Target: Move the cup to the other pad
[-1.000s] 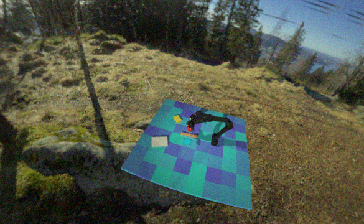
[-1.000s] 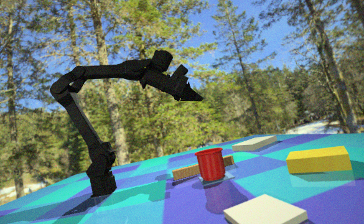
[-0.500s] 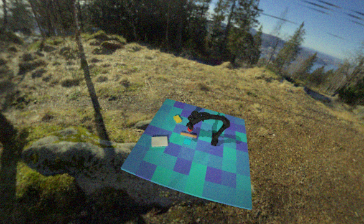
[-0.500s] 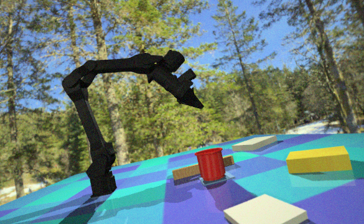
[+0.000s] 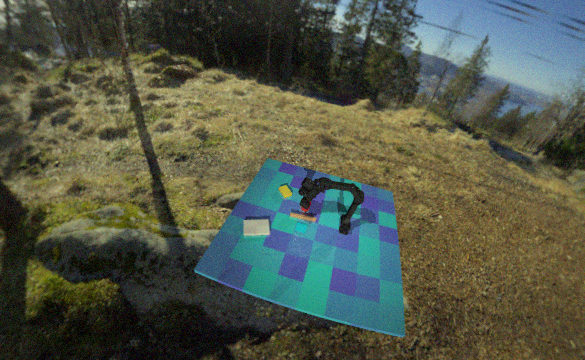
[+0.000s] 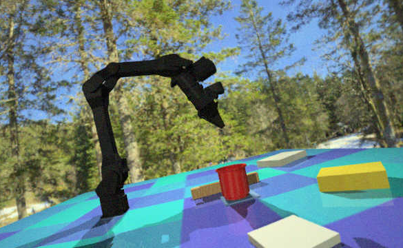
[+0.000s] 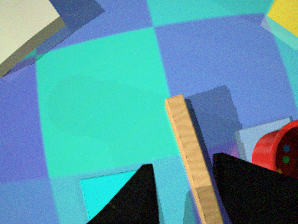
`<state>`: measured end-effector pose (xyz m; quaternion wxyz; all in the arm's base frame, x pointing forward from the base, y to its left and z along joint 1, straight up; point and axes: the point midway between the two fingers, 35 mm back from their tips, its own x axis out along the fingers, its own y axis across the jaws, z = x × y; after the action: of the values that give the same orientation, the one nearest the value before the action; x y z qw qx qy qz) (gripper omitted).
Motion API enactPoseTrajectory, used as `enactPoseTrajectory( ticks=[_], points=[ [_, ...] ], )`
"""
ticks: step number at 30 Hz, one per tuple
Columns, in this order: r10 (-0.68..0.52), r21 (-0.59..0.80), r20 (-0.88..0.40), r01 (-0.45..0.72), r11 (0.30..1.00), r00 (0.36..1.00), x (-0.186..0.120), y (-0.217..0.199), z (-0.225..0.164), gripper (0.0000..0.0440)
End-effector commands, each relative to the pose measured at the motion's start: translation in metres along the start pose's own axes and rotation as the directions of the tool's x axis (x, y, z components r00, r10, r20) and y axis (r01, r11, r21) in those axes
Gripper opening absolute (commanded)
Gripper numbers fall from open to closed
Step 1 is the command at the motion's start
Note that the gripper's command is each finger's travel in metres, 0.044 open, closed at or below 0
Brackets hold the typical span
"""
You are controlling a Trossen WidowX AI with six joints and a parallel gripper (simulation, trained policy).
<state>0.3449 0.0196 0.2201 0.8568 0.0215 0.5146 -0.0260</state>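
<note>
While the hand [image 5: 304, 204] [image 6: 222, 126] [image 7: 183, 168] hangs above the surface [image 5: 317, 260] [image 6: 153, 210] [image 7: 105, 110], its fingers stand partly open, a modest gap between them, gripping nothing. Red cup [image 6: 233, 182] [image 7: 265, 155] upright on the grey-blue pad [image 6: 254, 196] [image 7: 248, 139]; some marbles [image 7: 286, 159] visible inside. Top view, from the wooden bar [image 5: 303, 216] [image 6: 206, 190] [image 7: 186, 140]: cup just beside it at 12 o'clock, cyan pad [image 5: 301, 227] [image 7: 107, 187] at 6, pale block [image 5: 256, 226] [image 6: 282, 158] [image 7: 25, 30] near 9. Yellow block [image 5: 285, 190] [image 6: 353, 178] [image 7: 288, 16] lies toward 10 o'clock from the cup.
</note>
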Motion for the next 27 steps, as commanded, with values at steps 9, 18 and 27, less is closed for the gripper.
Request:
enactPoseTrajectory(
  ticks=[9,18,27],
  points=[
    [-0.04,-0.051,-0.147,0.033,0.998,0.988,0.009,-0.013,-0.006,0.0119],
    [-0.072,-0.107,-0.271,0.044,0.993,0.96,0.02,-0.029,-0.016,0.011],
    [-0.099,-0.156,-0.371,0.043,0.987,0.923,0.035,-0.049,-0.028,0.0115]
  ],
)
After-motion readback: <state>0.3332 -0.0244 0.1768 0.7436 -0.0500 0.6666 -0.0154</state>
